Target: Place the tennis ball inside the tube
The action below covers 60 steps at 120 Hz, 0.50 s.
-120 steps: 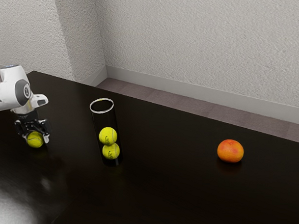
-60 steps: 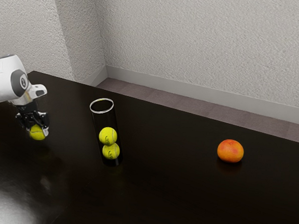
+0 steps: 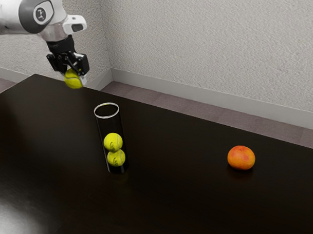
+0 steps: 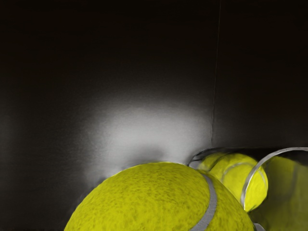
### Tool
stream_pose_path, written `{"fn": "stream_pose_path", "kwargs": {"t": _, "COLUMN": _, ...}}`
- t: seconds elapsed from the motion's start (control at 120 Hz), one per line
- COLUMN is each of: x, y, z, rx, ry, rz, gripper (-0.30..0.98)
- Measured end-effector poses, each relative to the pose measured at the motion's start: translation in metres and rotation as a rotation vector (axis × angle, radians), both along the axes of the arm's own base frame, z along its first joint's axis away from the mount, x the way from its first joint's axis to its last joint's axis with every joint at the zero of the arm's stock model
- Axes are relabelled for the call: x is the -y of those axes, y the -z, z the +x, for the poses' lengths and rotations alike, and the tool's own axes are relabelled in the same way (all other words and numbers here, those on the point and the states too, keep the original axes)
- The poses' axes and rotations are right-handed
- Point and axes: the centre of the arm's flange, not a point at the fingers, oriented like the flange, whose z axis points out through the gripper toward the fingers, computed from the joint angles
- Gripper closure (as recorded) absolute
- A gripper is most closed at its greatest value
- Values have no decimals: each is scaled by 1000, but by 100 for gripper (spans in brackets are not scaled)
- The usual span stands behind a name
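At the exterior view's left, above the far part of the glossy black table [image 3: 169, 199], the black two-finger gripper [image 3: 74, 80] pinches a fuzzy yellow-green tennis ball [image 3: 72, 82] between its fingers. Half a second ago that ball hung low near the tabletop; the white robot arm [image 3: 54, 16] has since carried it well up and toward the exterior view's right, nearer the clear cylindrical tube with a pale rim [image 3: 106, 117]. The tube stands upright where it stood, two yellow-green balls [image 3: 113, 141] stacked inside, and the round orange fruit [image 3: 241, 158] at the exterior view's right has not moved either.

The lift looks done, and the step in hand is likely the carry across. The ball appears to be higher than the rim but still off to one side of the mouth; in the wrist view the tube shows just beside it. Next the arm should centre the ball over the opening, then lower and release it. The fit looks snug, so a release off-centre could catch the rim or tip the tube.
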Motion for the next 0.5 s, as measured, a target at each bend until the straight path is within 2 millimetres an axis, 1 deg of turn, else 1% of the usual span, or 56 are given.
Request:
{"fn": "stream_pose_path", "kwargs": {"t": 0.125, "x": 50, "y": 5, "z": 9, "rx": -41, "ry": 4, "rz": -11, "gripper": 45}}
{"fn": "stream_pose_path", "kwargs": {"t": 0.167, "x": 63, "y": 7, "z": 9, "rx": -51, "ry": 0, "rz": -15, "gripper": 45}}
{"fn": "stream_pose_path", "kwargs": {"t": 0.208, "x": 71, "y": 10, "z": 11, "rx": -63, "ry": -11, "rz": -19, "gripper": 45}}
{"fn": "stream_pose_path", "kwargs": {"t": 0.275, "x": 76, "y": 15, "z": 12, "rx": -78, "ry": -42, "rz": -23, "gripper": 45}}
{"fn": "stream_pose_path", "kwargs": {"t": 0.425, "x": 72, "y": 29, "z": 16, "rx": -107, "ry": -128, "rz": -38, "gripper": 43}}
{"fn": "stream_pose_path", "kwargs": {"t": 0.5, "x": 75, "y": 37, "z": 19, "rx": -122, "ry": -159, "rz": -43, "gripper": 42}}
